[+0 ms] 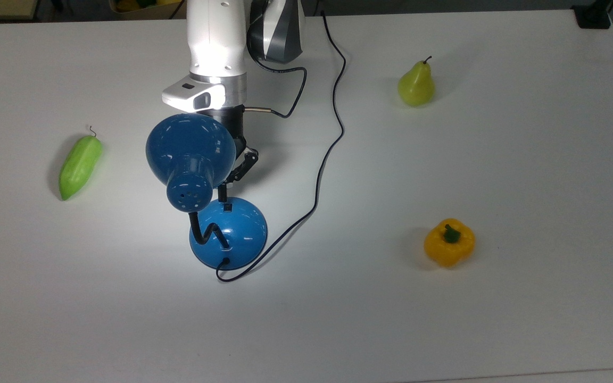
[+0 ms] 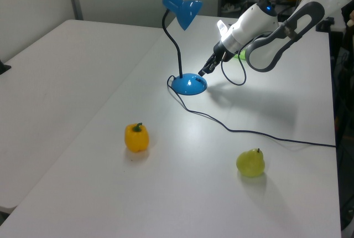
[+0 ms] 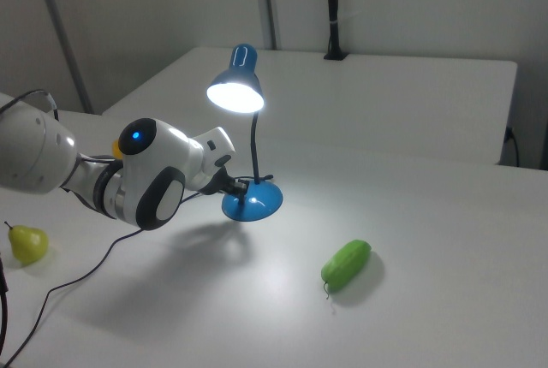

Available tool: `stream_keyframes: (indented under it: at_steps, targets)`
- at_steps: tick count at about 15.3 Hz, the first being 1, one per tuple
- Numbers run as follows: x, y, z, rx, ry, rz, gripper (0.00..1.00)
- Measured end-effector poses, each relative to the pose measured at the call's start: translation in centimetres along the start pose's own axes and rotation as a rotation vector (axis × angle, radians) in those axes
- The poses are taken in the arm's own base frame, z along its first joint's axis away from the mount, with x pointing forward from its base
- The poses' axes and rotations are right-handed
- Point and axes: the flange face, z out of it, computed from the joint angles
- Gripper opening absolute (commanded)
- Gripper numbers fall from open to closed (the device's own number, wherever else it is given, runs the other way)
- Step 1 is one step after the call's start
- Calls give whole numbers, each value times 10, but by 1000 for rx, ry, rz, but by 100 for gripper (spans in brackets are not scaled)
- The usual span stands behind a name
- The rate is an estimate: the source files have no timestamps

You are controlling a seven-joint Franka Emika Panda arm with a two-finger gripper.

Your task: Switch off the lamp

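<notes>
One lamp (image 1: 200, 181) stands left of centre in the top view, its blue shade tipped over the white table (image 1: 498, 319) and its bulb lit, as the glow in the right view's upper centre shows, so the task is not yet done. Its domed base (image 1: 229, 234) sits below the shade in the top view, with the small black switch (image 1: 226, 208) on the side of the dome facing the arm. That placing explains the approach: the gripper (image 2: 203, 72) comes in low and slanted from the left view's right, under the shade rather than over it, with its tip just beside the base's rim. Whether the tip touches the switch is hard to judge, since the shade covers much of it from above. The fingers are pressed together. The lamp's cord (image 1: 328, 138) trails away to the top view's upper centre, clear of the arm's path. A green vegetable (image 1: 79, 166), a pear (image 1: 416, 85) and a yellow pepper (image 1: 448, 242) lie well apart from the lamp.
</notes>
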Motion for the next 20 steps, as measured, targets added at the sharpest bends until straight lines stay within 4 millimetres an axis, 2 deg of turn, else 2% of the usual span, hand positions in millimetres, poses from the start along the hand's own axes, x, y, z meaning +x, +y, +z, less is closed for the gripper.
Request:
stream_keyframes:
  at_steps: [14, 20]
  targets:
    - [-10, -3, 15, -6, 38, -3, 0]
    - [-10, -3, 14, -6, 40, -3, 0]
